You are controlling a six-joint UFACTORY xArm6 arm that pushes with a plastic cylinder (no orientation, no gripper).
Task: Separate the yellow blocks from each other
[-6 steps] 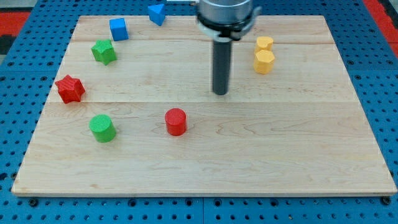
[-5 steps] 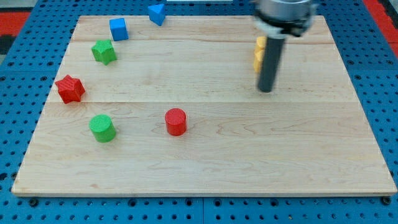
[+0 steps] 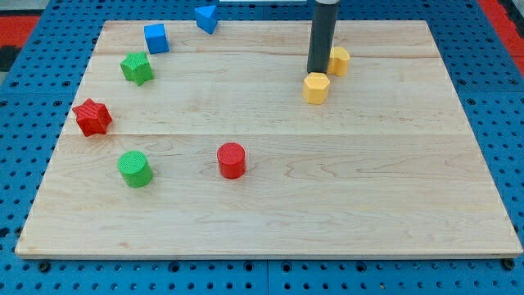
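Two yellow blocks sit at the view's upper right. A yellow hexagonal block (image 3: pixel 316 88) lies lower and to the left. A yellow rounded block (image 3: pixel 338 60) lies above and to its right, partly hidden by the rod. My tip (image 3: pixel 317 71) stands between them, just above the hexagonal block and at the left edge of the rounded one. A small gap shows between the two yellow blocks.
A blue cube (image 3: pixel 155 38) and a blue triangular block (image 3: pixel 206 17) sit at the top left. A green star block (image 3: pixel 137 67) and a red star block (image 3: pixel 92 116) lie at the left. A green cylinder (image 3: pixel 134 169) and a red cylinder (image 3: pixel 232 160) lie lower.
My tip swung right past the yellow blocks, then came back up between them. The yellow hexagonal block has slid down and to the left, away from the rounded one.
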